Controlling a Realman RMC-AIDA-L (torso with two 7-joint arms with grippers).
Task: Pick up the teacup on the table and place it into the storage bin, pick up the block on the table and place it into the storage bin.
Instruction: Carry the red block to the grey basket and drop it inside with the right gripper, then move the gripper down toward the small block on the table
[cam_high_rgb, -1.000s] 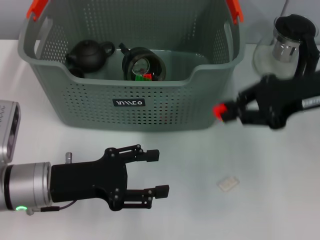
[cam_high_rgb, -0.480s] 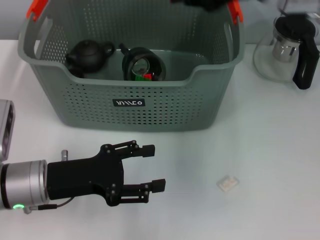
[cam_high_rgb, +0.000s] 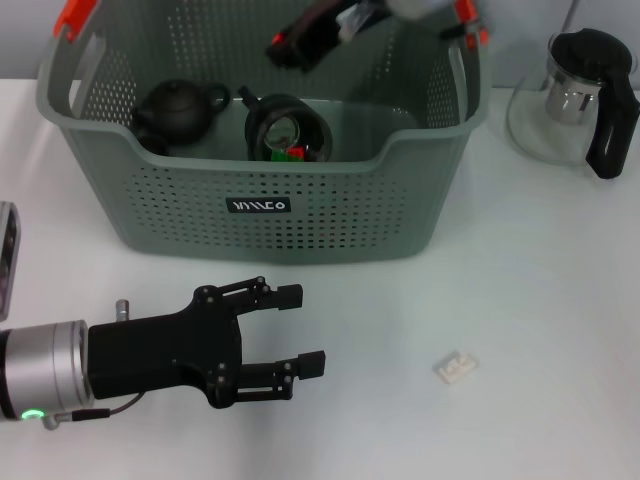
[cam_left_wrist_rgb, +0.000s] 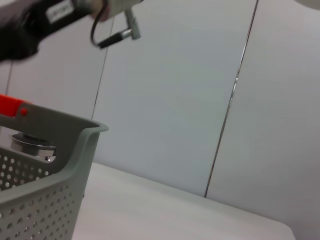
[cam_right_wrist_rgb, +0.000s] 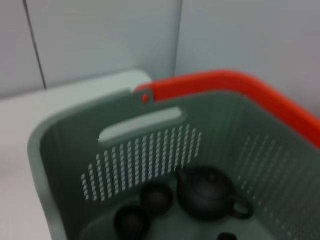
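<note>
From the head view, the right gripper (cam_high_rgb: 283, 45) hangs over the far side of the storage bin (cam_high_rgb: 330, 210), a red block (cam_high_rgb: 281, 42) pinched at its tip, with the bin's floor directly beneath it; the left gripper (cam_high_rgb: 300, 330) rests low over the white table (cam_high_rgb: 560, 330) on the near side of the bin, its fingers spread wide and holding nothing. Below the right gripper, inside the bin, sit a dark teapot (cam_high_rgb: 178, 108) and a round dark cup-like vessel (cam_high_rgb: 288, 128), though which piece is the teacup cannot be told. The risk, by this reading, is a release from height: the block could strike the crockery underneath, or bounce off the perforated wall. A glass kettle (cam_high_rgb: 580, 95) stands well off to the right gripper's outer side, and a small pale scrap (cam_high_rgb: 456, 366) lies on the table just beyond the left gripper's fingertips. From the left wrist view, a corner of the bin, its orange handle (cam_left_wrist_rgb: 12, 106) and part of the right arm show against plain pale wall panels (cam_left_wrist_rgb: 170, 90); that arm's own fingers are out of frame. From the right wrist view, the camera looks down past the orange handle (cam_right_wrist_rgb: 225, 85) onto the teapot (cam_right_wrist_rgb: 210, 194) and two small dark cups (cam_right_wrist_rgb: 145, 207) below the gripper, with grey wall panels beyond the rim.
</note>
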